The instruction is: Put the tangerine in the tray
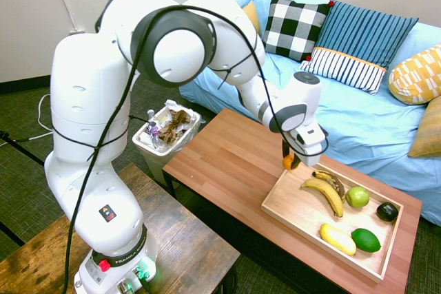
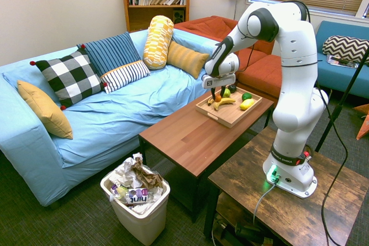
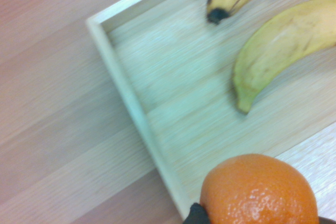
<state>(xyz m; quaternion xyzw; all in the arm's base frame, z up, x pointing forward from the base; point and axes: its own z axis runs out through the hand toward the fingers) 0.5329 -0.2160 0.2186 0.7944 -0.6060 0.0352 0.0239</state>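
My gripper (image 1: 290, 161) is shut on the tangerine (image 1: 289, 163), a small bright orange fruit, and holds it just above the tray's corner nearest the table's middle. The tray (image 1: 298, 206) is a shallow light-wood rectangle on the right end of the reddish-brown table (image 1: 227, 163). In the wrist view the tangerine (image 3: 257, 190) fills the lower right, with the tray's rim (image 3: 131, 103) and floor below it. From the other side, the gripper (image 2: 214, 95) hangs over the tray (image 2: 228, 117).
The tray holds two bananas (image 1: 327, 193), a green apple (image 1: 357, 197), a dark avocado (image 1: 386, 212), a yellow fruit (image 1: 337, 238) and a lime (image 1: 366, 240). A blue sofa (image 1: 358, 115) with cushions runs behind the table. A full waste bin (image 1: 165, 135) stands at the table's left end.
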